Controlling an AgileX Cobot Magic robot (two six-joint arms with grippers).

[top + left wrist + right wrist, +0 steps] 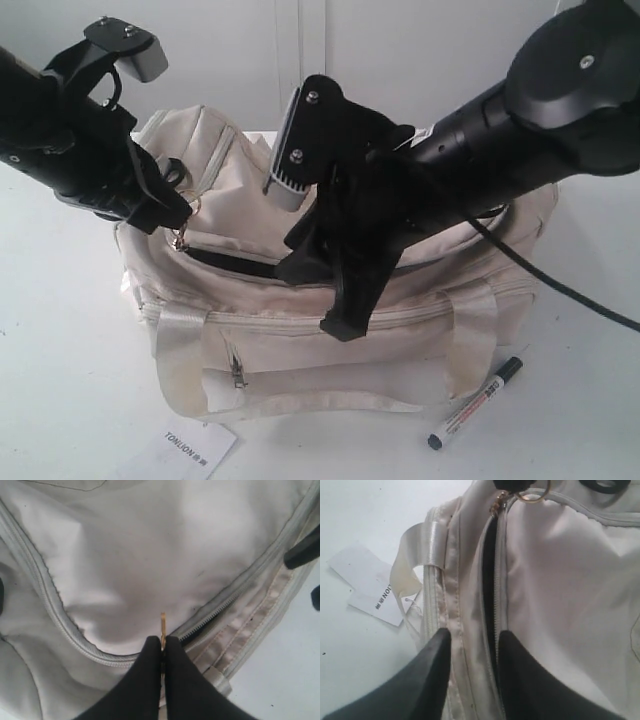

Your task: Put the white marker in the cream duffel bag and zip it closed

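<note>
Marker (475,403) lay flat on the table (60,380), outside the bag (330,350), just beside its front corner on the R side of the exterior view. Its black cap pointed away from the camera and its dark end was nearer.

Table was plain white w/ a few small dark specks. Behind it was a pale wall w/ vertical panel seams (300,50). Bag sat mid-table, cream fabric, w/ shiny strap loops (185,350) down its front. A white paper tag (185,450) lay on the table by the bag's front L corner. A black cable (560,285) trailed from the R arm across the table.

Top zip was partly undone, showing a narrow dark slot (490,580).

L gripper (162,645) was at the bag's L end, jaws pinched tight on the thin gold zip pull (162,625), no gap visible.

R gripper (472,637) sat over the bag's top near the middle, jaws part-open. Its fingers (442,645) straddled the slot. Couldn't tell if they pressed the fabric; nothing was lifted or clearly held.
</note>
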